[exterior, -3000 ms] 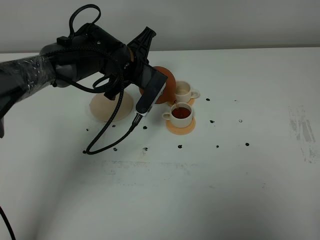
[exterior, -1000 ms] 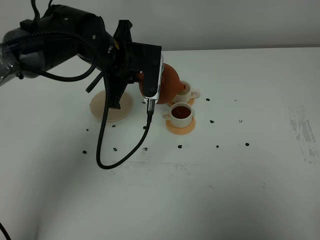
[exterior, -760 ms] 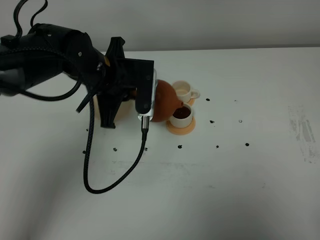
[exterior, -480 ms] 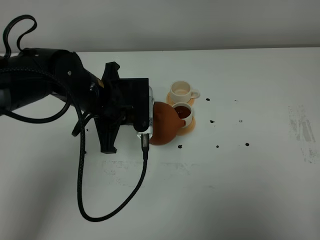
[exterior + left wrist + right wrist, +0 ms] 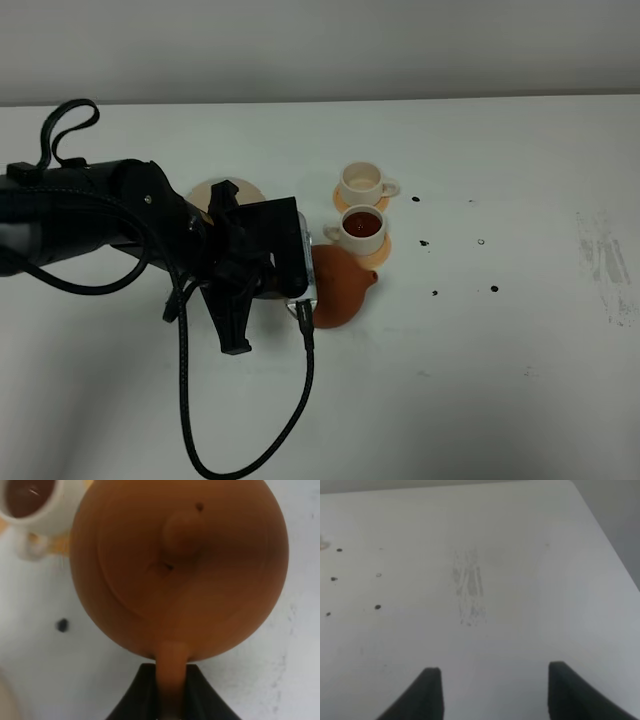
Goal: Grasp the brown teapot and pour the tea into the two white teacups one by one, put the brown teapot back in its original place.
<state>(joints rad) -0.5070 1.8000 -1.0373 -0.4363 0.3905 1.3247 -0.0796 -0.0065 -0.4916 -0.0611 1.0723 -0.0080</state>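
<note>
My left gripper (image 5: 306, 290) is shut on the straight handle of the brown teapot (image 5: 340, 286), which is upright and low over the table, just in front of the cups. In the left wrist view the teapot (image 5: 180, 565) fills the frame, its handle pinched in my left gripper (image 5: 172, 682). The nearer white teacup (image 5: 362, 228) holds dark tea and also shows in the left wrist view (image 5: 27, 497). The farther white teacup (image 5: 360, 183) looks pale inside. The beige saucer (image 5: 205, 189) lies behind my arm, mostly hidden. My right gripper (image 5: 495, 695) is open over bare table.
Each cup stands on an orange coaster (image 5: 381, 250). Small black dots (image 5: 434, 293) mark the white table. A black cable (image 5: 250, 455) loops down from the left arm. A grey scuff (image 5: 470, 587) lies ahead of the right gripper; the table's edge is at the right (image 5: 612, 555).
My left arm has swung the teapot from beside the far cup towards the table's front, past the near cup, and levelled it. The saucer has come partly into view.
</note>
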